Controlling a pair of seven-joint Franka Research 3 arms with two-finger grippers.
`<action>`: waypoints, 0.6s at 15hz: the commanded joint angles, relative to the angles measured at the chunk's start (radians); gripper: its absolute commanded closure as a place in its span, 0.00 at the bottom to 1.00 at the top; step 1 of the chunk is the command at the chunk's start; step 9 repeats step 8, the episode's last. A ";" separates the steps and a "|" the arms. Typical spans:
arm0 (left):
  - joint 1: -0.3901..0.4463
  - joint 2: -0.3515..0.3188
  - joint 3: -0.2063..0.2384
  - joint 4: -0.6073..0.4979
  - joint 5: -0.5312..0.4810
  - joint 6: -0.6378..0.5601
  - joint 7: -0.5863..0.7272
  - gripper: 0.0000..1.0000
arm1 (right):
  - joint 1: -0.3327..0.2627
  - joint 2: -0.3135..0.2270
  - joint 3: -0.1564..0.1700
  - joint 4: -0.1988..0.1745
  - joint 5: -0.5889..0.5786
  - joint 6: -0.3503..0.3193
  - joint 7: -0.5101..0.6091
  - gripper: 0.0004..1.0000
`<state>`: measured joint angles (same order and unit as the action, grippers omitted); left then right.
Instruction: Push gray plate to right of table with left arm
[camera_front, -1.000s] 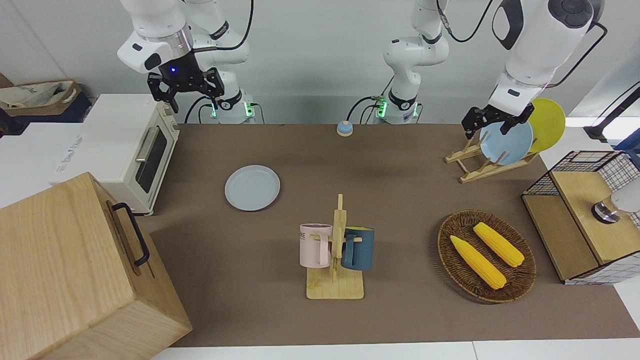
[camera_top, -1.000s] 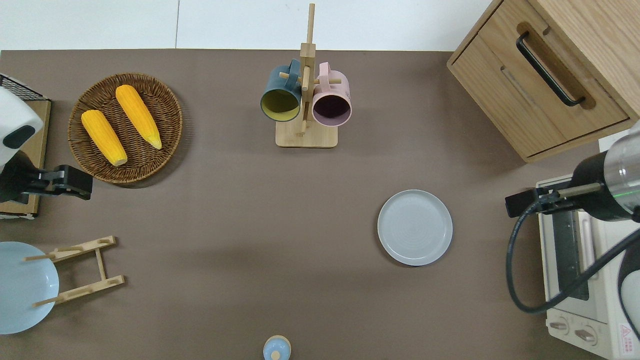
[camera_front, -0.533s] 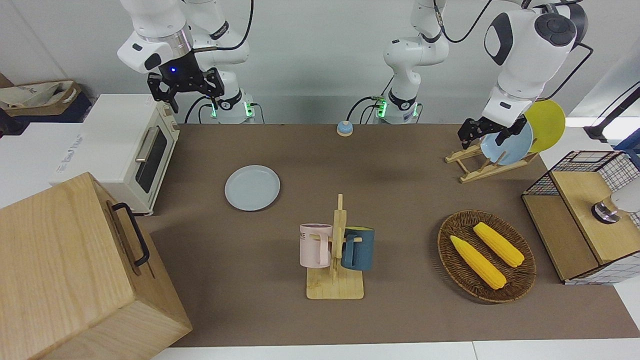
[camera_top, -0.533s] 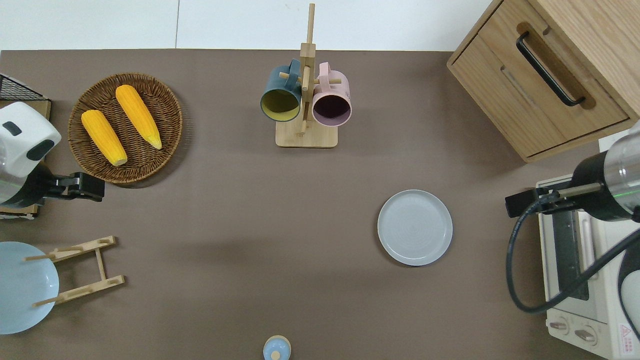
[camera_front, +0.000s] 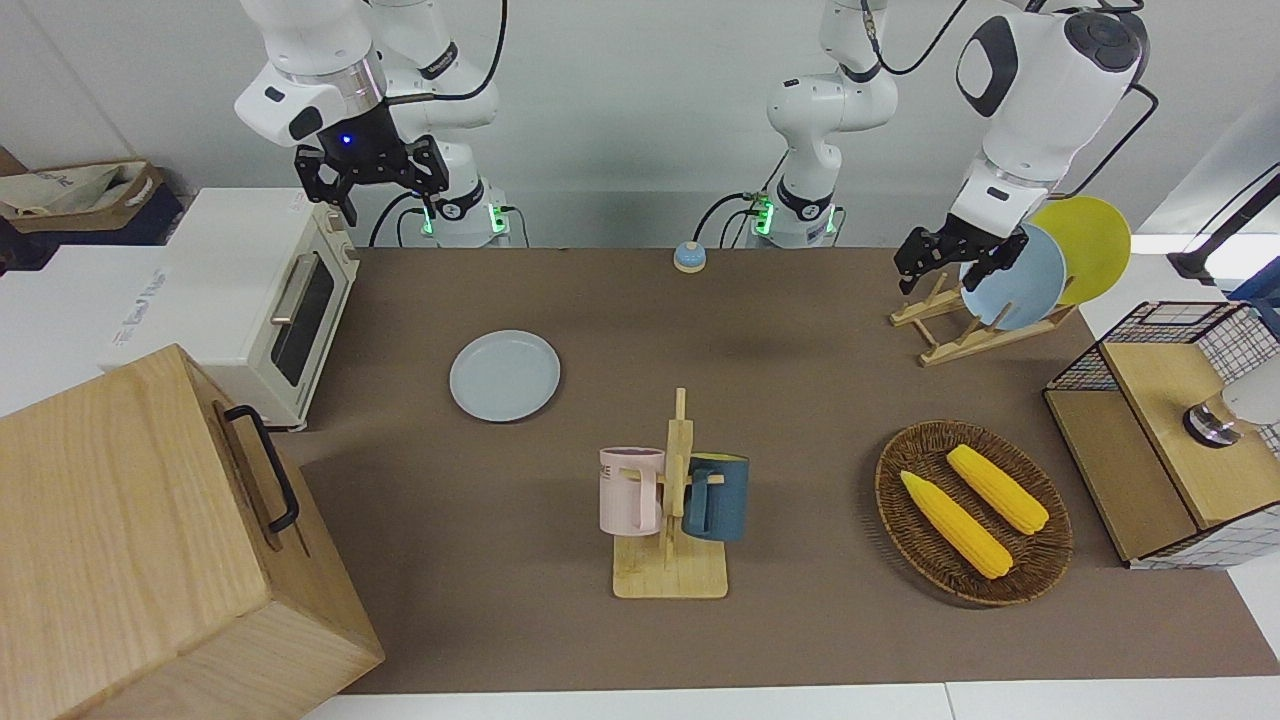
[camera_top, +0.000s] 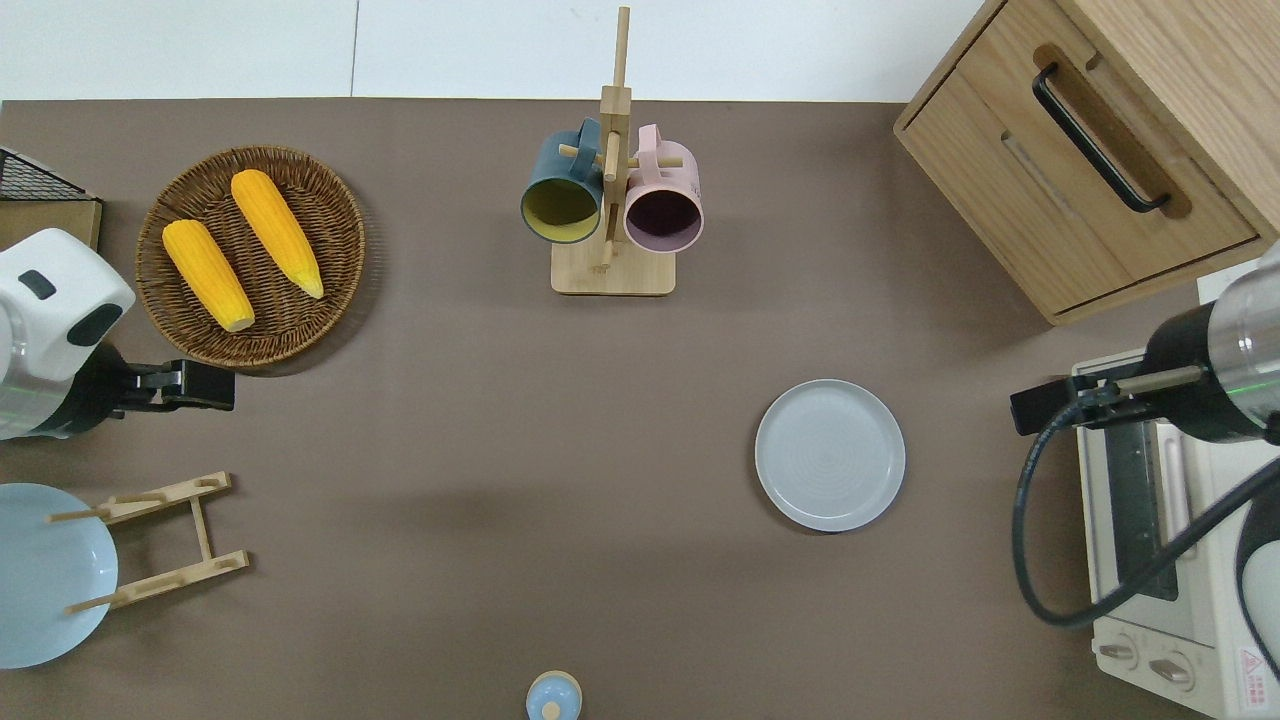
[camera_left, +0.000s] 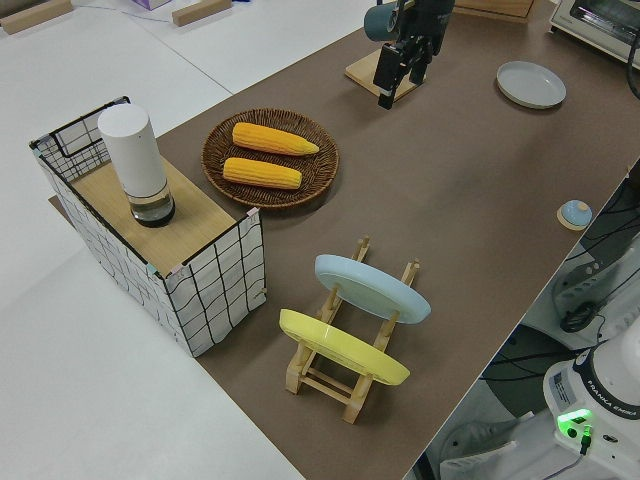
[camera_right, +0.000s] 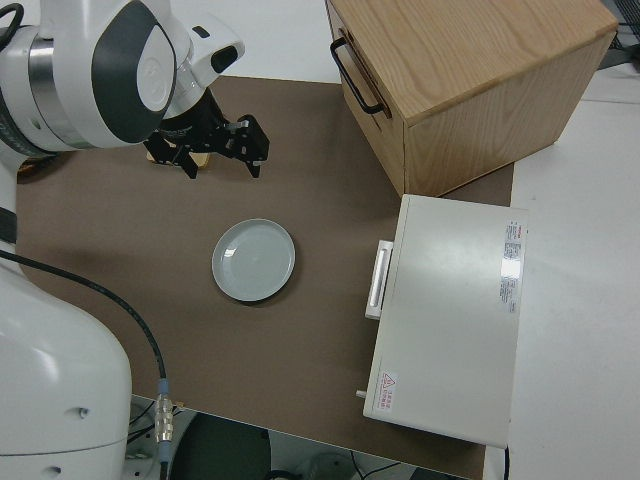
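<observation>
Gray plate (camera_top: 830, 455) lies flat, well apart from left gripper (camera_top: 205, 385), fingers spread.

The gray plate (camera_top: 830, 455) is smooth and matt; the table (camera_top: 450, 450) surface is matt brown; the basket (camera_top: 340, 210) is woven wicker.
</observation>
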<state>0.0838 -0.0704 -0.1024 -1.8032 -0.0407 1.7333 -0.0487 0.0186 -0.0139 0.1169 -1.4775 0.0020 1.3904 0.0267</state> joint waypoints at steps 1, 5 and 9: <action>0.005 -0.026 0.004 -0.027 -0.013 0.018 0.015 0.00 | -0.020 -0.003 0.015 0.008 0.010 -0.014 0.002 0.02; 0.007 -0.025 0.003 -0.027 -0.008 0.017 0.013 0.00 | -0.020 -0.003 0.013 0.008 0.010 -0.014 0.001 0.02; 0.005 -0.025 0.003 -0.027 -0.008 0.012 0.012 0.00 | -0.020 -0.003 0.013 0.008 0.010 -0.014 0.001 0.02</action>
